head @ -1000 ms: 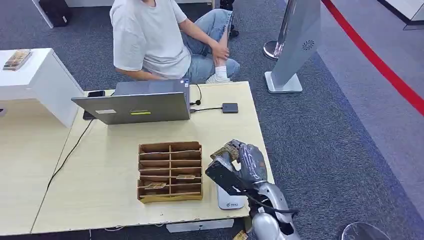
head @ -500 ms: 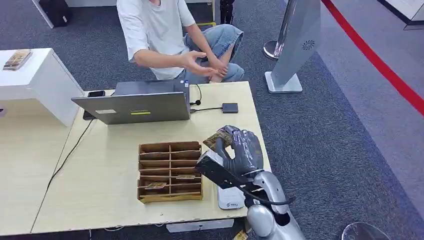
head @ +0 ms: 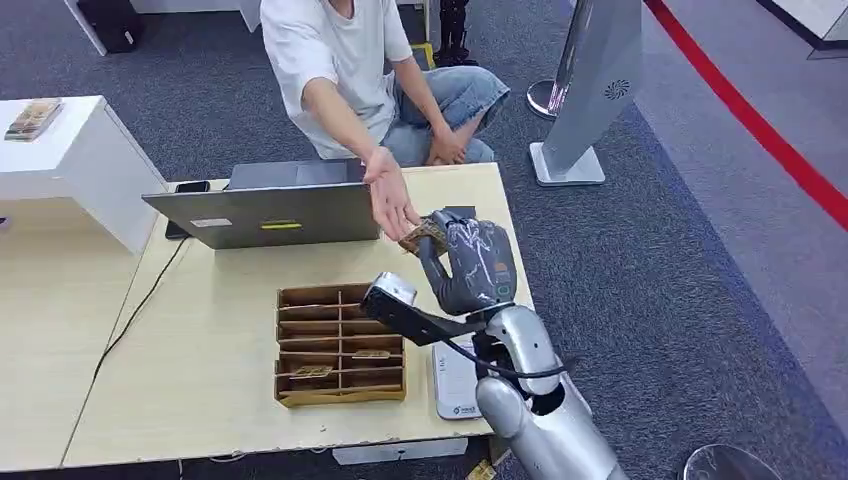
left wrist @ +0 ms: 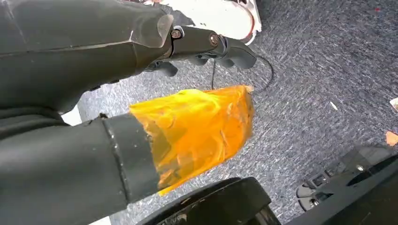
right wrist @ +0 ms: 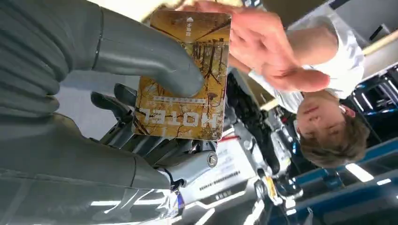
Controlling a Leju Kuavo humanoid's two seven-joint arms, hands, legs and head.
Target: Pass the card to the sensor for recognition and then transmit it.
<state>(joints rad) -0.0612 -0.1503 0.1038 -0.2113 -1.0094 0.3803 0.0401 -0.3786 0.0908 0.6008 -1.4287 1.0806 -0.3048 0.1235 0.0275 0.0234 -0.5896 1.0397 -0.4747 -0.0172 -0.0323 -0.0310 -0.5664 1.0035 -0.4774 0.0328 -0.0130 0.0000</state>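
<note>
My right hand [head: 470, 265] is raised over the table's right side and pinches a brown hotel card [head: 424, 236] between thumb and fingers. The right wrist view shows the card [right wrist: 184, 75] close up, printed HOTEL, with my thumb [right wrist: 141, 56] lying across it. A person's open hand [head: 392, 205] reaches over the laptop and touches or nearly touches the card's far end; in the right wrist view the person's hand [right wrist: 272, 51] sits just behind the card. The white card sensor [head: 455, 385] lies on the table below my forearm. My left hand [left wrist: 141, 42] hangs over the carpet with fingers open, holding nothing.
A brown cardboard sorting tray [head: 340, 342] with several compartments and a few cards sits mid-table. An open laptop [head: 270, 210] stands at the far edge, with a small black box [head: 460, 215] beside it. A grey kiosk stand [head: 590, 90] is on the carpet to the right.
My right hand has lifted off the sensor area and carried the card forward toward the person. The person has leaned in and stretched an open hand out to the card.
</note>
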